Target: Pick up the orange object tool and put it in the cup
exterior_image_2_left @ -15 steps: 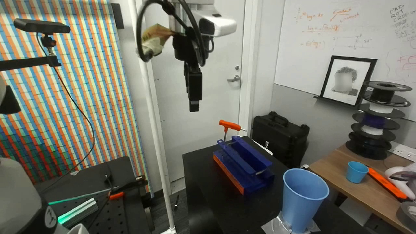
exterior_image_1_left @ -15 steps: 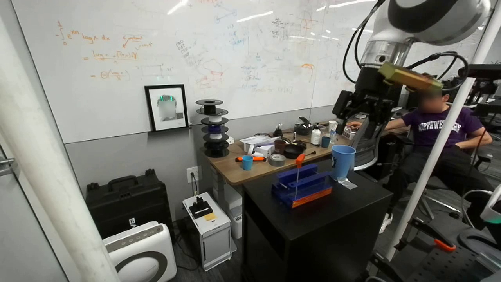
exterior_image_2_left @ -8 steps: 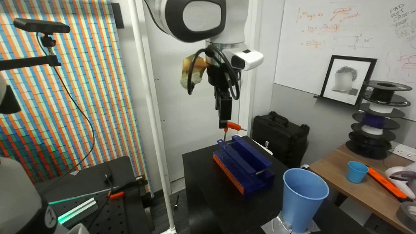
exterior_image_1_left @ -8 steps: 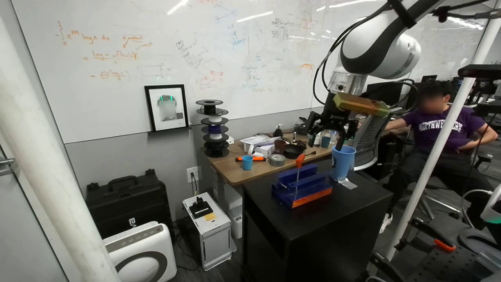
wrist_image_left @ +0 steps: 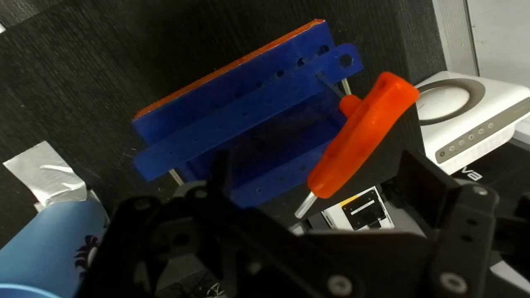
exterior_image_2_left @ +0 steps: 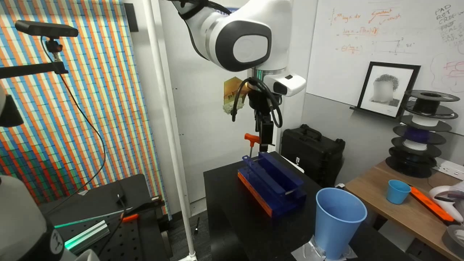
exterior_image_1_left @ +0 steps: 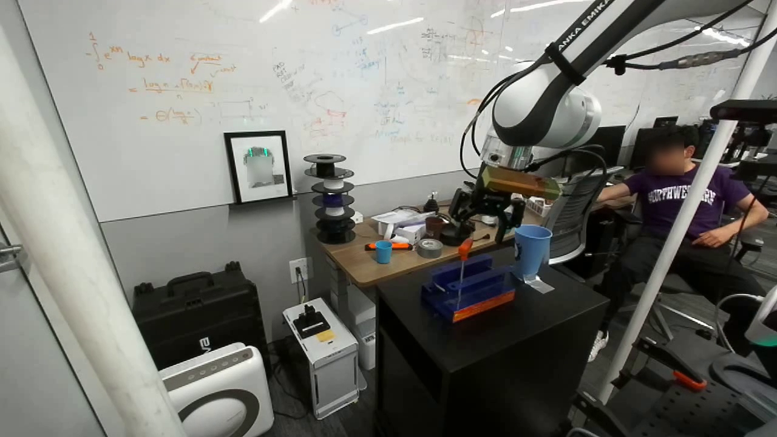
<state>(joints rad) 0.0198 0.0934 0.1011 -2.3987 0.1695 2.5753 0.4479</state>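
Black wood-grain counter (wrist_image_left: 103, 82) beneath, the spread black pincer (exterior_image_1_left: 478, 230) has neared the orange plastic T-handled tool (wrist_image_left: 360, 136); grasping seems next.

A framed picture (exterior_image_1_left: 260, 170) stands against the whiteboard (exterior_image_1_left: 388, 79) near stacked spools (exterior_image_1_left: 332, 199).

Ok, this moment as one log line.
black gripper: open, empty; orange T-handled tool: standing in dark-blue perforated holder; tall light-blue cup: upright; grasp: pending

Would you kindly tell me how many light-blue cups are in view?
2: the tall cup on the black cabinet, and the small cup on the wooden desk. Others may be hidden farther back on that desk.
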